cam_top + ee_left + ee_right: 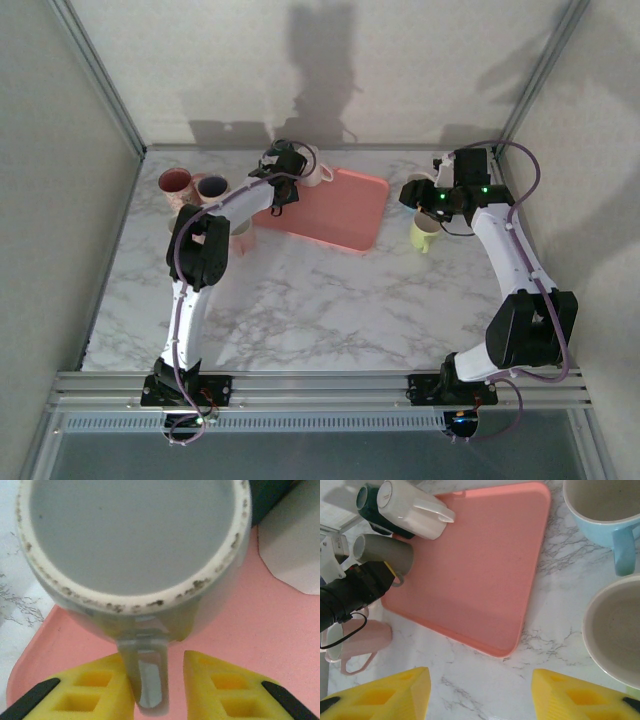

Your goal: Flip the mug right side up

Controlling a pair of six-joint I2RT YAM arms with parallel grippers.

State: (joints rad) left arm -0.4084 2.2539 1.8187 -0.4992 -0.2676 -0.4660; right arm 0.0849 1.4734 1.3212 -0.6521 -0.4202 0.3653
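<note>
A grey mug [135, 555] with a speckled cream ring lies on its side at a corner of the pink tray [260, 630]. Its round end is turned toward the left wrist camera. Its handle [150, 680] stands between the yellow fingers of my left gripper [155, 665], touching the left pad, with a small gap to the right pad. The right wrist view shows the same mug [385, 555] in front of the black left gripper [350, 592]. From above, the left gripper [288, 170] is at the tray's far left corner. My right gripper [480, 680] hangs open over bare marble, holding nothing.
On the tray beside the grey mug lies a white mug [412, 507], with a dark teal mug [367, 502] behind it. Pink mugs [175, 183] stand left of the tray. A blue mug [600, 505] and a yellow-green mug [615, 630] sit near my right gripper [428, 200].
</note>
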